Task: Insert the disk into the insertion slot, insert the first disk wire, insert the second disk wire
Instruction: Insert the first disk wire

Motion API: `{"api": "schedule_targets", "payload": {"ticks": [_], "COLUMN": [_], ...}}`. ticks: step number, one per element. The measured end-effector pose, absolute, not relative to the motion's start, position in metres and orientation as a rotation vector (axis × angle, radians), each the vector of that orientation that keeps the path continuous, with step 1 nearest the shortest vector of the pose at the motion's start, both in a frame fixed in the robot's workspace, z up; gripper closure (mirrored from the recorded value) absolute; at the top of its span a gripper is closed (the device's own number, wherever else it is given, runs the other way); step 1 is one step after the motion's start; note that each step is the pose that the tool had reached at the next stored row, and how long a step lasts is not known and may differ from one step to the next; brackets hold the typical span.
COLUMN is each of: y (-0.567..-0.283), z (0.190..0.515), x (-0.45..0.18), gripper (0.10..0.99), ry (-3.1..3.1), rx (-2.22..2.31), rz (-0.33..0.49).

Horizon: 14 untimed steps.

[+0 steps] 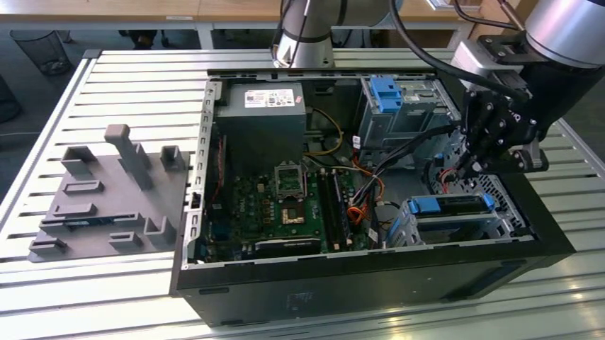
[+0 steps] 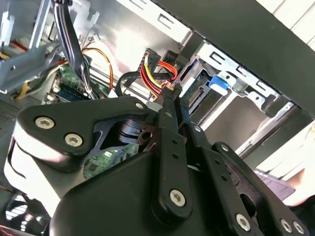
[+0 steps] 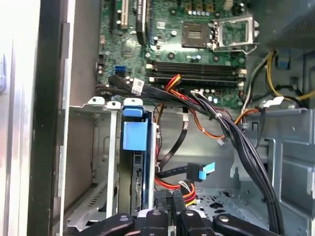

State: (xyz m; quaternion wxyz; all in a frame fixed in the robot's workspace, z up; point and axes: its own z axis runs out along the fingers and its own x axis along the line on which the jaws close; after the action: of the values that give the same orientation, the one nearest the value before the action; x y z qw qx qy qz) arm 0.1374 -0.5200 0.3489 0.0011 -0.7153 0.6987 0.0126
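Observation:
The disk (image 1: 452,205), silver in a bright blue carrier, sits inside the insertion slot (image 1: 460,228) at the case's near corner, on the exterior view's right. In the first wrist view the disk (image 3: 135,142) stands edge-on between the slot's metal walls (image 3: 93,147). My gripper (image 1: 470,170) hangs just behind the disk, inside the case. In both wrist views its fingers are closed on the black plug of a disk wire (image 2: 156,73) with red, yellow and orange strands (image 3: 183,189). A second black wire with a blue plug (image 3: 204,171) lies loose beside it.
A taller grey cage with a blue tab (image 1: 387,92) stands at the back of the case. The motherboard (image 1: 283,202) and black cable bundles (image 3: 231,132) lie close by. A grey fixture plate (image 1: 109,198) rests on the slatted table at the exterior view's left.

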Motion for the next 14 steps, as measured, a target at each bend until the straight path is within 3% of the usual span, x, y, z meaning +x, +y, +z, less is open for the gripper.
{"api": "schedule_targets", "payload": {"ticks": [14], "y": [-0.535], "z": [0.345], "x": [0.135], "gripper": [0.922], "ry": [2.17], "rx": [-2.26], "rz": [0.031]}}
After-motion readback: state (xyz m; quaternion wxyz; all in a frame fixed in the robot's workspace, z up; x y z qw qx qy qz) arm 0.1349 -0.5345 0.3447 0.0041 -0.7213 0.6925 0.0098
